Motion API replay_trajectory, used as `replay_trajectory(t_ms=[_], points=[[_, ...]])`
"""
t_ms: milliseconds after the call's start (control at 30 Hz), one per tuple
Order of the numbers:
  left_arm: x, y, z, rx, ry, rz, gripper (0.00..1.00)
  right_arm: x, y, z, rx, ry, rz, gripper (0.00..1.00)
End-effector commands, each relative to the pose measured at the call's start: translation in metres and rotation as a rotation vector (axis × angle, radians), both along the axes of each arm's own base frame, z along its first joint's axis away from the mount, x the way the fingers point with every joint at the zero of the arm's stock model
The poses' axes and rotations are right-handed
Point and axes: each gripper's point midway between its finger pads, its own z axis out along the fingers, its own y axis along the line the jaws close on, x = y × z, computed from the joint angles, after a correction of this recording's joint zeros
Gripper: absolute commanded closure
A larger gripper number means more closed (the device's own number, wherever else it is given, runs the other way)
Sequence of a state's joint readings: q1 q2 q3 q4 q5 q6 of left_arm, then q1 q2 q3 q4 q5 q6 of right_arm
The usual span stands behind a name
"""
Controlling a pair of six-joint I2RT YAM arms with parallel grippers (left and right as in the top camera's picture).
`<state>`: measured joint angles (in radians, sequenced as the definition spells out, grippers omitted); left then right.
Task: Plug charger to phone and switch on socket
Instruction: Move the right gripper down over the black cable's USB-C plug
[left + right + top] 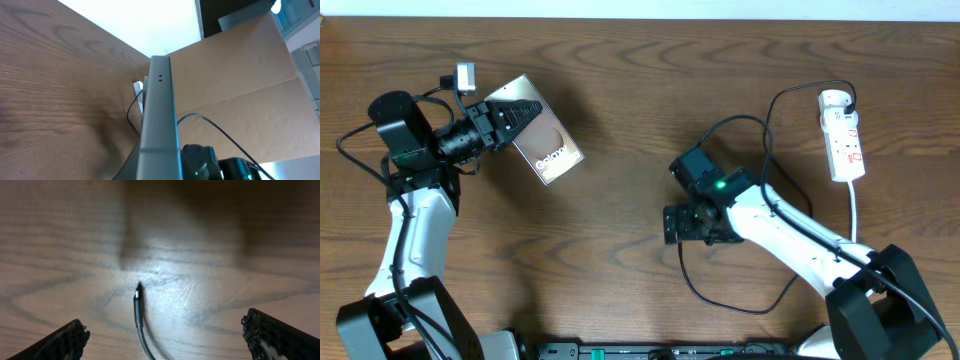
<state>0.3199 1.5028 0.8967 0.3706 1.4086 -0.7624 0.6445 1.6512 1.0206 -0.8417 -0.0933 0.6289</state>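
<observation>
Black charger [138,309] tip lies under the right gripper [165,329], its fingers spread wide, so drop straight and pinch it, while the left gripper [506,117] clamps the phone [549,146].

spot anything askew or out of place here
The flat light glossy phone is askew, clamped at one end in the left fingers. The tip of the thin black charger cable lies loose on the wooden table, unplugged.

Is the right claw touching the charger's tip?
Apart. Right wrist view: connector tip lies on the table between the right gripper's wide-open fingers, clear of both.
</observation>
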Motion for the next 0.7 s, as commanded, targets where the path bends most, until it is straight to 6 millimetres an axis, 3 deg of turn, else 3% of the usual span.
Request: replay_trajectory(t_ms=[0, 267, 667], points=[[-0.002, 0.0, 0.012, 0.008, -0.047, -0.027, 0.92, -0.015, 0.004, -0.011, -0.012, 0.028, -0.029, 0.02], [-0.002, 0.0, 0.012, 0.017, -0.064, -0.028, 0.93, -0.033, 0.005, -0.03, -0.016, 0.043, -0.057, 0.08], [-0.002, 0.0, 0.012, 0.021, -0.07, -0.029, 0.92, -0.038, 0.0, -0.035, -0.03, 0.06, -0.075, 0.12]])
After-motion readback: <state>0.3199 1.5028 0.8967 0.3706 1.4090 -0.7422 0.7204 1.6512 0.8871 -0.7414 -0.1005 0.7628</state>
